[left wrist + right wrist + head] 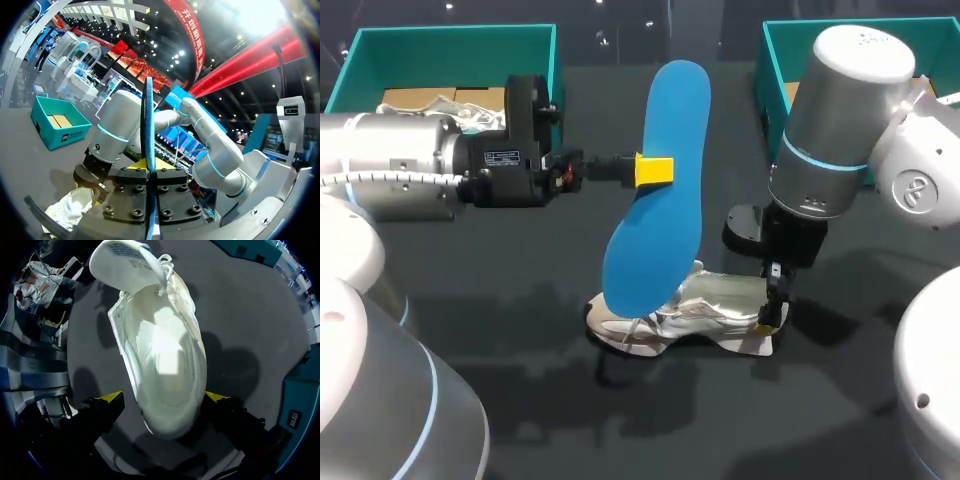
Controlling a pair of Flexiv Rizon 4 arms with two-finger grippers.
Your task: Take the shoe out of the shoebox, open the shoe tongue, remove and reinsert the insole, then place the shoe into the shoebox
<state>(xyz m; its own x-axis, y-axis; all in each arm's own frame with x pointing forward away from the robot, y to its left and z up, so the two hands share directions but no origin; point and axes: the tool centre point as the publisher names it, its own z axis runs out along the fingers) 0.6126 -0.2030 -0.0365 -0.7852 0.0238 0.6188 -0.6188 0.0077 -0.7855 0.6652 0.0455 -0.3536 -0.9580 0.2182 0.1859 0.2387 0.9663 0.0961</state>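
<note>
A blue insole (660, 190) hangs tilted above the table with my left gripper (655, 170) shut on its edge at mid-length. In the left wrist view the insole (148, 120) shows edge-on between the gripper's (150, 167) fingers. Below it a white shoe (685, 312) stands on the dark table, toe to the left, with its tongue (125, 262) pulled up. My right gripper (770, 312) is down at the heel. In the right wrist view the shoe's (165, 355) heel lies between the open fingers (114, 399) of the right gripper (162, 399), and I see a gap on one side.
A teal shoebox (450, 45) with brown paper inside stands at the back left, behind my left arm. A second teal box (775, 60) stands at the back right, partly hidden by my right arm (112, 132). Dark tabletop (520, 330) lies in front of the shoe.
</note>
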